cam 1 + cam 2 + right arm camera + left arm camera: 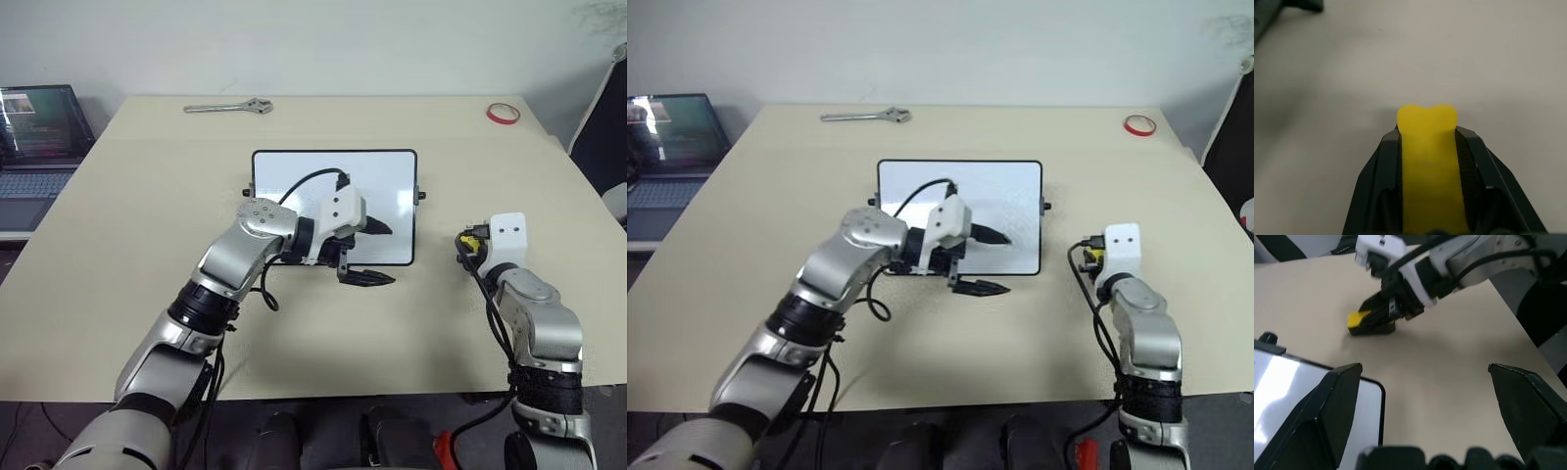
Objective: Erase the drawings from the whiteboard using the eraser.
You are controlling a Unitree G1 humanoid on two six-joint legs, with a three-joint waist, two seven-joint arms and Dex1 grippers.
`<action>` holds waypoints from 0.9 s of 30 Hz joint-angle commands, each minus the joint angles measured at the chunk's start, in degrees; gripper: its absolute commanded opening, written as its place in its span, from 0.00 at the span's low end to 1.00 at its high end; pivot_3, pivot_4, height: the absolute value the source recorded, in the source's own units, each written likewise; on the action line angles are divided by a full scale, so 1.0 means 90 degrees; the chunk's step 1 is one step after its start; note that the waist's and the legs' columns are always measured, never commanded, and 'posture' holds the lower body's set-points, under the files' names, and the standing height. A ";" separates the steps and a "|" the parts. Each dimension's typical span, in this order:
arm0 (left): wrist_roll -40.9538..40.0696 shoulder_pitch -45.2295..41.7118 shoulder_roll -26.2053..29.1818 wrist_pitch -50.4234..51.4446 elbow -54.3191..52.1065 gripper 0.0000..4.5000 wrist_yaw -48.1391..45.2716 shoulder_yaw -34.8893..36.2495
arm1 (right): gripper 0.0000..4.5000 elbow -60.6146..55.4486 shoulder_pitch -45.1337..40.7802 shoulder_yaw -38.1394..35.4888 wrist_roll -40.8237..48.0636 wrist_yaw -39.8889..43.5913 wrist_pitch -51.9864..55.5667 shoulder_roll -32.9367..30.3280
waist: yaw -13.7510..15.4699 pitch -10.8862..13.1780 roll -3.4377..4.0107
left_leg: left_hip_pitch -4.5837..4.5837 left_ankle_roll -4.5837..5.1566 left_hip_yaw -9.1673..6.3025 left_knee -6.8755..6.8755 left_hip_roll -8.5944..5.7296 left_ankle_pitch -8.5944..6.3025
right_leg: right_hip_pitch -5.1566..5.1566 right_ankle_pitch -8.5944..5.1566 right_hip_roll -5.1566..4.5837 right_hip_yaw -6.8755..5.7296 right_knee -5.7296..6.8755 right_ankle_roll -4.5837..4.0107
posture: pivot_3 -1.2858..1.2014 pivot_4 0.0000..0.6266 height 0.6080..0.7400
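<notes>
1. Right tool (1427, 142) was clamped on the yellow eraser (1428, 147), low over the worktop (147, 215), right of the whiteboard (382, 171).
2. Left tool (377, 253) hung with fingers spread over the whiteboard's near right corner.
3. Whiteboard lay mid-worktop; drawings not discernible.

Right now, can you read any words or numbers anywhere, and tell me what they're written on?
No words or numbers can be read here.
Laptop: its screen shows a picture and lines, too small and blurred to read.
Whiteboard: no writing shows on its visible surface.
Eraser, red tape ring and wrench: no label shows on them.
</notes>
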 commanded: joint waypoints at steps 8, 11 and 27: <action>0.0149 0.0187 0.0007 0.0010 -0.0385 1.00 0.0085 0.0091 | 0.75 0.0790 -0.0371 -0.0279 0.0302 -0.0275 -0.0856 -0.0122 | -0.0008 0.0000 0.0000 | 0.0005 0.0000 0.0010 0.0002 0.0002 0.0000 | 0.0000 0.0000 0.0000 0.0009 0.0008 0.0000 | 0.52 0.24 1.00; 0.0149 0.0345 0.0053 0.0060 -0.0548 1.00 0.0136 0.0085 | 0.99 0.0719 -0.0383 -0.0394 0.0429 -0.0311 -0.0908 -0.0121 | -0.0009 0.0000 0.0000 | 0.0004 0.0000 0.0011 0.0003 0.0002 0.0000 | 0.0000 0.0000 -0.0001 0.0010 0.0008 0.0000 | 0.52 0.24 1.00; 0.0277 0.3295 -0.0035 0.0939 -0.3117 1.00 0.4056 0.3335 | 0.99 -0.3265 0.2066 0.0182 0.1293 0.0352 -0.1342 -0.0260 | 0.0040 -0.0006 0.0007 | 0.0005 0.0004 -0.0005 0.0006 0.0026 -0.0003 | 0.0008 -0.0005 -0.0030 -0.0001 0.0005 0.0009 | 0.52 0.24 1.00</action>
